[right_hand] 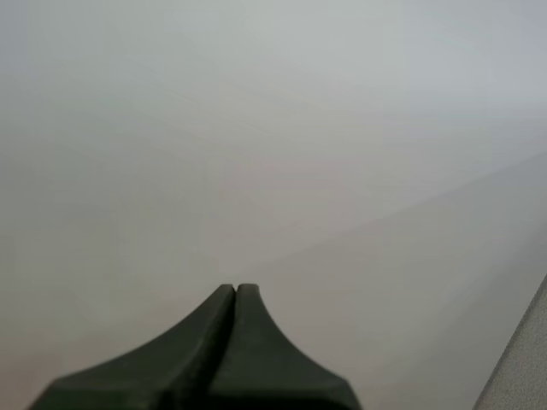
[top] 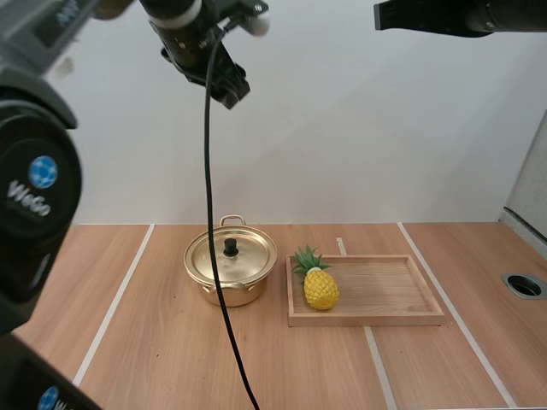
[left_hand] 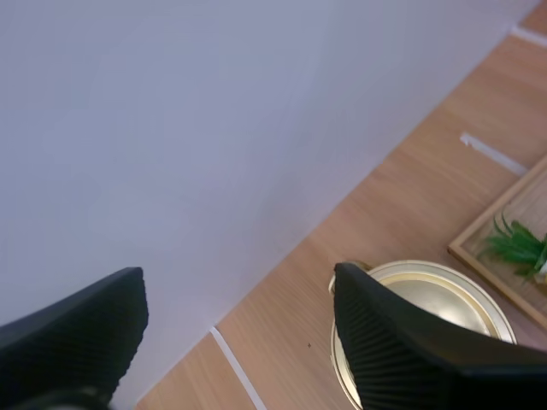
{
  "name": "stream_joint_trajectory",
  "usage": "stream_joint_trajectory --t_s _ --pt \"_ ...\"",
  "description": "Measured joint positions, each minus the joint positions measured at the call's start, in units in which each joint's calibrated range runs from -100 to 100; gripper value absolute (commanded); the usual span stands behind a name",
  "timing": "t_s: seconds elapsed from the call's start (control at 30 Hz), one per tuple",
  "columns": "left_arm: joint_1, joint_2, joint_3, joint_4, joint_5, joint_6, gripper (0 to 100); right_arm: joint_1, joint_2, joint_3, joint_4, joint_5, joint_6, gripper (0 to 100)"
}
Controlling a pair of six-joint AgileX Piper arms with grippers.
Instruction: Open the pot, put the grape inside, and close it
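Sitting at the left end of the one wooden tray (top: 385, 286), one yellow pineapple (top: 321, 289) has its long axis running front to back. Its green crown (top: 306, 259) points to the far side, tipped a bit toward the pot (top: 224, 295); lying or standing, can't tell. One gold pot on the table (top: 154, 359), just left of the tray and apart from it, with its one lid (top: 249, 256) on and black knob (top: 231, 248) up. Left gripper (left_hand: 239, 278) high above the pot, fingers spread wide, nothing between them. Right gripper (right_hand: 235, 290) high up, fingers pressed together, empty.
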Motion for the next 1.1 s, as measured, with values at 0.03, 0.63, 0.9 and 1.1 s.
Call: stream_joint_trajectory --t_s 0.03,0.63,0.9,1.1 --pt "0.0 -1.7 -1.2 0.0 0.0 -0.6 100 0.0 0.0 0.0 0.0 0.0 0.0 0" --pt "0.0 -18.9 -9.5 1.5 -0.1 -9.9 0 0.0 0.0 0.0 1.5 0.0 0.0 0" --pt "0.0 -28.3 -7.0 1.5 -9.4 -20.8 0 0.0 -2.2 0.0 0.8 0.0 5.1 0" --pt "0.0 -39.5 3.6 1.5 -23.9 -29.2 0 0.0 -8.4 0.0 0.6 -3.5 9.0 0"
